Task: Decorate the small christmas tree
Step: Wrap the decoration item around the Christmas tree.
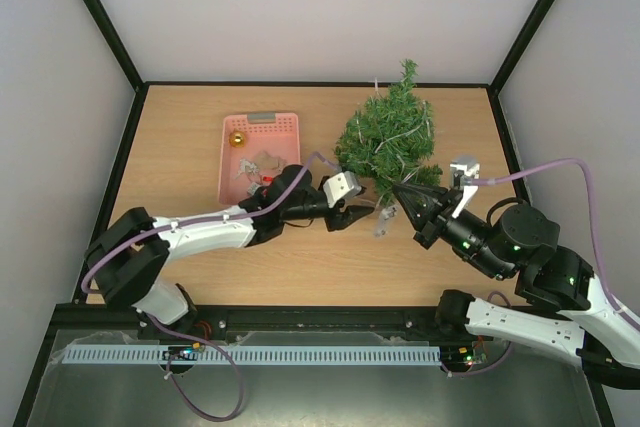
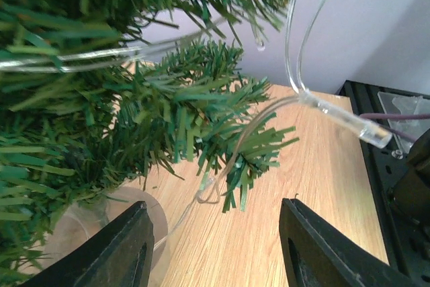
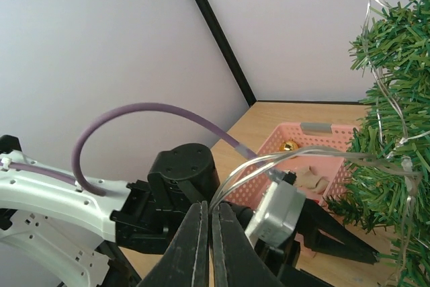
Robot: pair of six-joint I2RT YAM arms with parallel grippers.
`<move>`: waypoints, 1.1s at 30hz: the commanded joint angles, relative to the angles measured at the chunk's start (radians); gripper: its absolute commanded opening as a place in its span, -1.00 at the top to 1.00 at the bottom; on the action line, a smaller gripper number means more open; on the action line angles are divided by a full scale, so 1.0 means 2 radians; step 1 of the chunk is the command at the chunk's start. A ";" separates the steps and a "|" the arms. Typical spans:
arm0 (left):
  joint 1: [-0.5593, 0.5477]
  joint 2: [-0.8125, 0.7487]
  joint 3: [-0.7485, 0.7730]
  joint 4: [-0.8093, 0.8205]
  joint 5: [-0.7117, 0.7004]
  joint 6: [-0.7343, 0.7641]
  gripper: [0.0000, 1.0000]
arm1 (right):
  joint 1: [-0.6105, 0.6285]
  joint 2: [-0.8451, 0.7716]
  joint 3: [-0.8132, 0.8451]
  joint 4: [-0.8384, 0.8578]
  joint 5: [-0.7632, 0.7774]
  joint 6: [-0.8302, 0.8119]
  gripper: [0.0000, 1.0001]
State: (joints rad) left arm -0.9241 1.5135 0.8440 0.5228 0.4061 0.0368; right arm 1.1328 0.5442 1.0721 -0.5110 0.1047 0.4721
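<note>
Wooden table (image 1: 170,147), grey walls (image 1: 300,7), tree (image 1: 390,142), light string (image 2: 346,120)

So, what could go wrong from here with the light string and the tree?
The right end effector is shut on the clear light string draped in the small christmas tree; a hard pull may tip the tree. The left end effector is open by the lower branches, where a string loop hangs; it may snag.

Lab enclosure: white walls (image 1: 300,7), black frame (image 1: 102,17)
</note>
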 commanded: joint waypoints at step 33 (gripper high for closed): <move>-0.013 0.148 0.014 0.104 -0.102 0.242 0.12 | 0.002 -0.018 0.008 0.005 0.007 -0.015 0.97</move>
State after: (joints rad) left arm -0.9440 1.7821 0.8509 0.6777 0.1986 0.4904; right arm 1.1328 0.5240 1.0721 -0.5114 0.1097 0.4553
